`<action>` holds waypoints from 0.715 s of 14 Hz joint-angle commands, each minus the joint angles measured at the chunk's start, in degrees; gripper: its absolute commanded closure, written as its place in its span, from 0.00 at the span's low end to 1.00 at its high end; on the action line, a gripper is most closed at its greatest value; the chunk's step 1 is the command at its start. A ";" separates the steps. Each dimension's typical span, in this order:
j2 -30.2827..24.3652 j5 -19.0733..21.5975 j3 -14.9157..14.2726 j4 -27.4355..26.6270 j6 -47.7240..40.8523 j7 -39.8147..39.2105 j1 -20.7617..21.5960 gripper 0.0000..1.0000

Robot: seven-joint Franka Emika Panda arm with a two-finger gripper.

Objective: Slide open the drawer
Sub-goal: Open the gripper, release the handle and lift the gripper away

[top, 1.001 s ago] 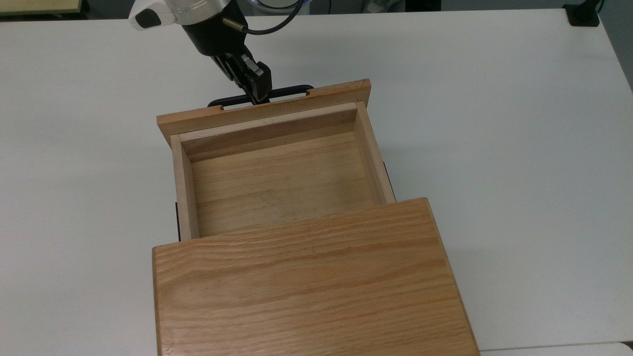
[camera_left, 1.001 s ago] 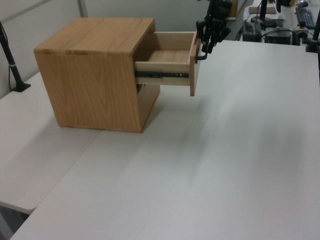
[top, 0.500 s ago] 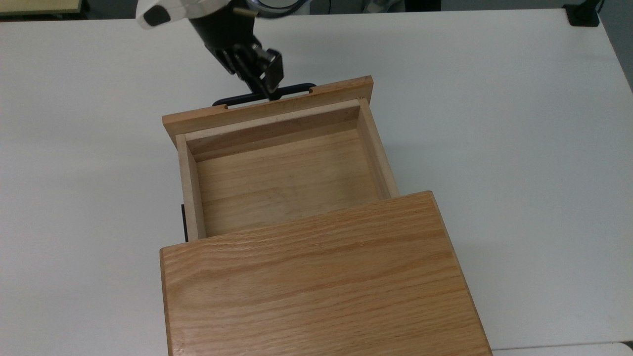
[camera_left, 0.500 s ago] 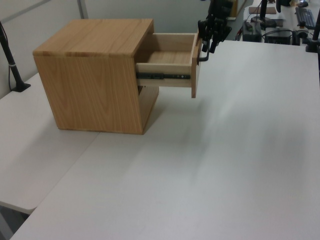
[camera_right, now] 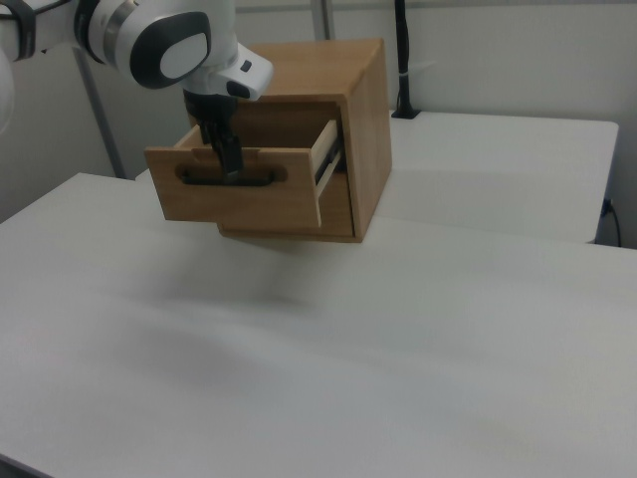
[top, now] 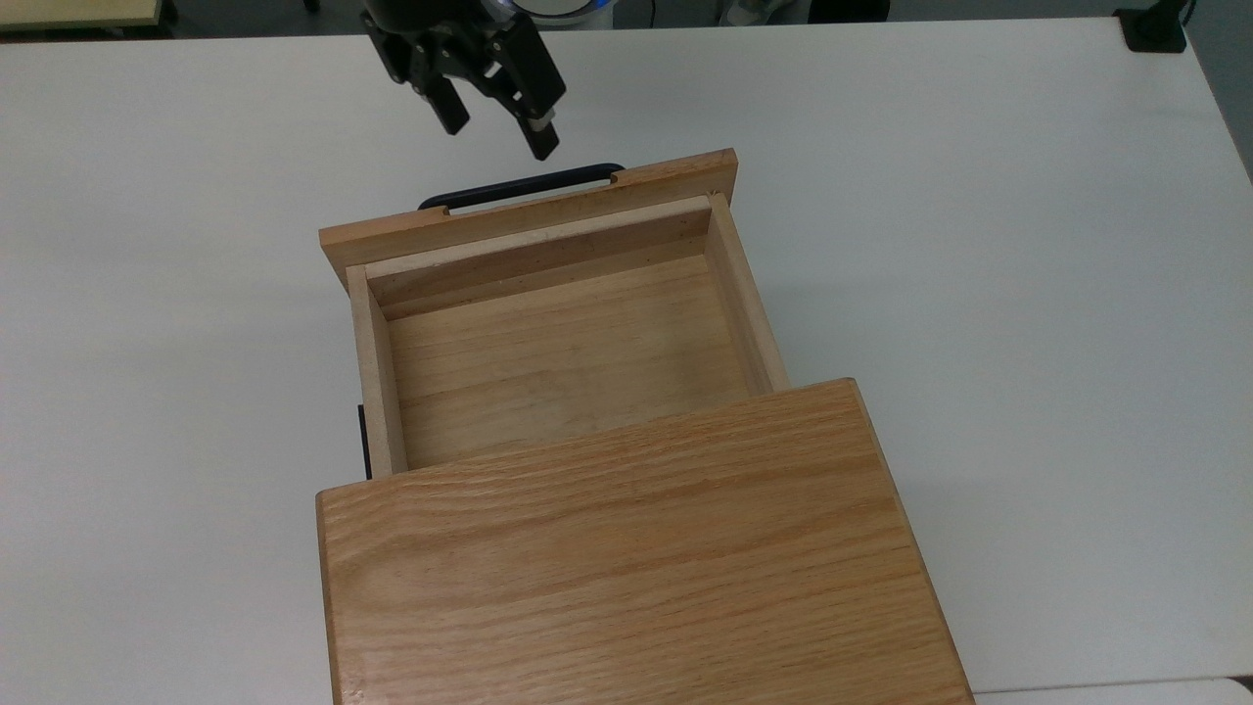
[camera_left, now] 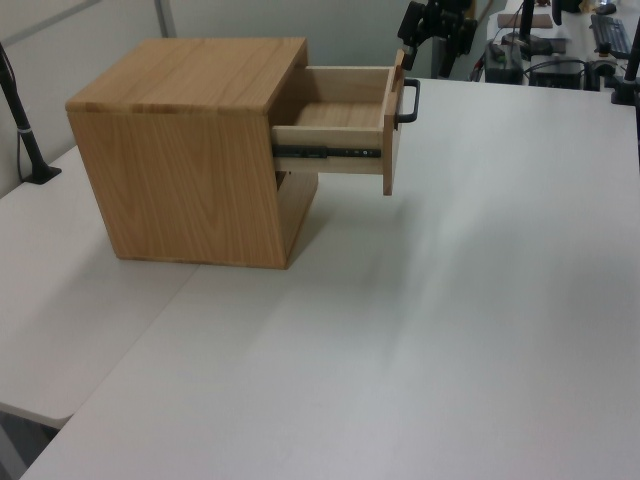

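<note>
A: How far along?
B: The light oak drawer (top: 558,343) juts well out of its oak casing (top: 626,558).
A: And the black two-finger gripper (top: 494,122)?
B: Fingers spread, holding nothing, clear above the thin black bar handle (top: 524,184). Looks finished.

white tabletop (top: 979,294) under even light, black clamp base (top: 1155,29) at its far corner in the top view, grey partition wall (camera_right: 498,60) behind it in the right view

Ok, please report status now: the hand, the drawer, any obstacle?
Hand open, clear of black bar handle. Light oak wooden drawer slid out of casing. No obstacle.
</note>
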 commanded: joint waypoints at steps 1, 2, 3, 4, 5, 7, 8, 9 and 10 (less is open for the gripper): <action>-2.32 -6.83 -0.20 -0.61 -3.55 -1.00 0.19 0.00; -3.37 -10.26 -0.20 -0.70 -4.18 -1.17 0.45 0.00; -4.60 -12.39 -0.20 -0.87 -5.66 -1.61 0.63 0.00; -4.87 -14.15 -0.20 -0.87 -6.46 -1.96 0.80 0.00; -5.83 -18.17 -0.11 -1.05 -7.34 -2.05 1.24 0.00; -6.98 -22.68 -0.11 -1.40 -10.32 -5.19 2.12 0.00; -7.42 -22.95 -0.11 -1.57 -11.55 -9.22 2.04 0.00; -8.03 -23.13 -0.11 -2.01 -12.78 -13.26 2.03 0.00; -9.08 -23.13 -0.11 -2.80 -13.23 -16.00 1.95 0.00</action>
